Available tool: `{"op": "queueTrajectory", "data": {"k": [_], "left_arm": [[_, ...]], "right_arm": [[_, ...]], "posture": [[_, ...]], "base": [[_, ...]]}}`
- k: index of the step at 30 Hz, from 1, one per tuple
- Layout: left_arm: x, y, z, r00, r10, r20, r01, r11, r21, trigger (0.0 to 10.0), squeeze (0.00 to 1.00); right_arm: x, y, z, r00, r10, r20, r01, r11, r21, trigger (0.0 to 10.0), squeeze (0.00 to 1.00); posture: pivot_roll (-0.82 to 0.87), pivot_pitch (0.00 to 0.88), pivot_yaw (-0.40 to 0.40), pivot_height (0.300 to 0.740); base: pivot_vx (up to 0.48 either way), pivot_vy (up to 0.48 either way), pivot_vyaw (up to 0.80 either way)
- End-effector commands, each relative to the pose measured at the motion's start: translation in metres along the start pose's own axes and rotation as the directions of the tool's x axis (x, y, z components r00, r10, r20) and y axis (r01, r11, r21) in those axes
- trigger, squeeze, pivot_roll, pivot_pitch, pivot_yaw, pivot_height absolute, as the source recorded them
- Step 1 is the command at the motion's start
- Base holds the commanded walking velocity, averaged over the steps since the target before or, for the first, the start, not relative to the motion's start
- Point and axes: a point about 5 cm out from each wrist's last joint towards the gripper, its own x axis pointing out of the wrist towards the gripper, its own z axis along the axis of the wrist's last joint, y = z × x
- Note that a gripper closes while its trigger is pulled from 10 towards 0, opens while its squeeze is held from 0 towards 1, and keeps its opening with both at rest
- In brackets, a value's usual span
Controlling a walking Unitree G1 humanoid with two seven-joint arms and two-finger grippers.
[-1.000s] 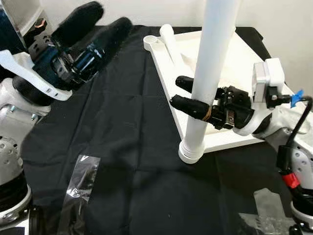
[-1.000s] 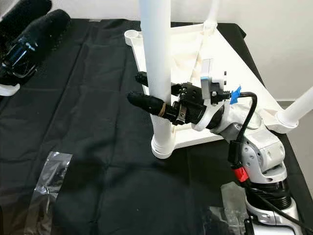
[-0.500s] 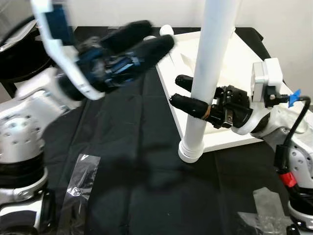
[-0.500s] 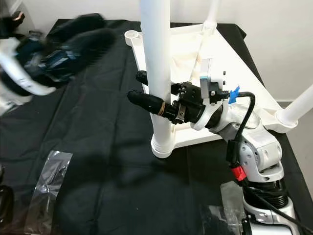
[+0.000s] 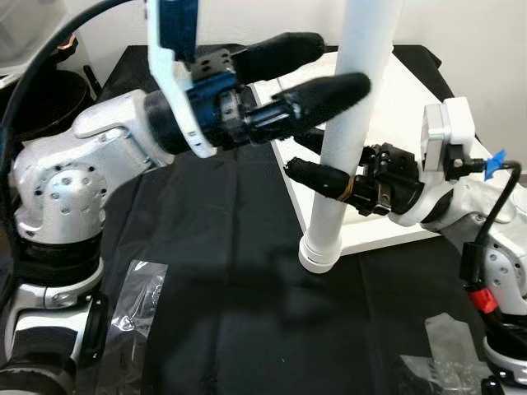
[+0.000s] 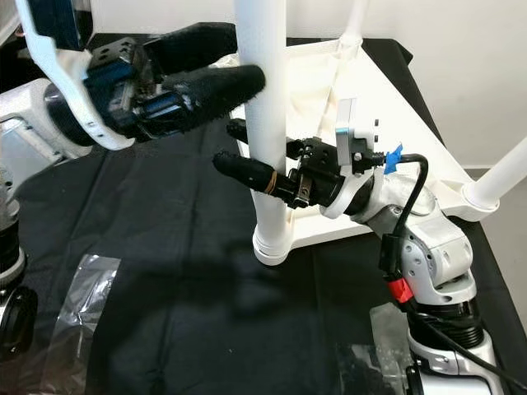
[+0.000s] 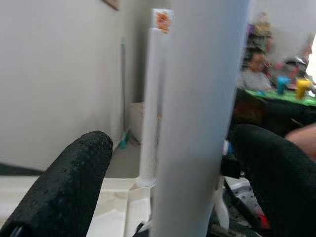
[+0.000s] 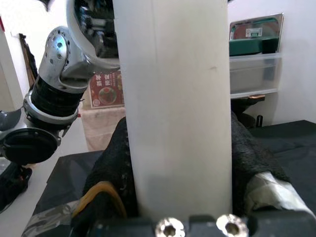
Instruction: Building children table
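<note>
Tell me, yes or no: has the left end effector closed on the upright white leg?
No: the left end effector is open, its fingers straddling the white leg.

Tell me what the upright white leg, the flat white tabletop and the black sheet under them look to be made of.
Upright white table leg: smooth, matte, probably plastic or painted wood; uniform, no grain.
Flat white tabletop: moulded-looking rim and corner socket, likely plastic.
Black sheet: soft cloth, it wrinkles.
Right claw clamps the leg; left claw open around it.
</note>
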Motion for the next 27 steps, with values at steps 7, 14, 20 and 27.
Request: {"op": "queueTrajectory", "data": {"k": [7, 14, 20, 27], "left_arm": [[0.019, -0.002, -0.001, 0.999, -0.047, -0.021, 0.048, 0.997, 0.061, 10.0, 0.0], [0.008, 0.0, -0.001, 0.999, -0.043, -0.031, 0.045, 0.996, 0.075, 0.0, 0.0], [0.007, -0.003, -0.009, 0.995, -0.069, -0.072, 0.074, 0.995, 0.073, 0.0, 0.0], [0.007, -0.004, -0.013, 0.993, -0.072, -0.09, 0.078, 0.994, 0.073, 0.0, 0.0]], "right_arm": [[0.002, 0.001, -0.006, 1.0, 0.008, -0.016, -0.007, 1.0, 0.018, 10.0, 0.0], [0.001, 0.0, -0.005, 1.0, 0.005, -0.016, -0.005, 1.0, 0.014, 10.0, 0.0], [-0.003, -0.001, -0.004, 1.0, 0.001, -0.023, -0.001, 1.0, 0.004, 10.0, 0.0], [-0.008, -0.004, -0.001, 0.999, 0.023, -0.034, -0.022, 1.0, 0.012, 10.0, 0.71]], "posture": [[0.02, 0.189, 0.022, 0.74], [0.02, 0.182, 0.027, 0.74], [0.02, 0.179, 0.033, 0.74], [0.03, 0.178, 0.035, 0.74]], "base": [[0.0, 0.0, 0.0], [0.0, 0.0, 0.0], [0.0, 0.0, 0.0], [0.0, 0.0, 0.0]]}}
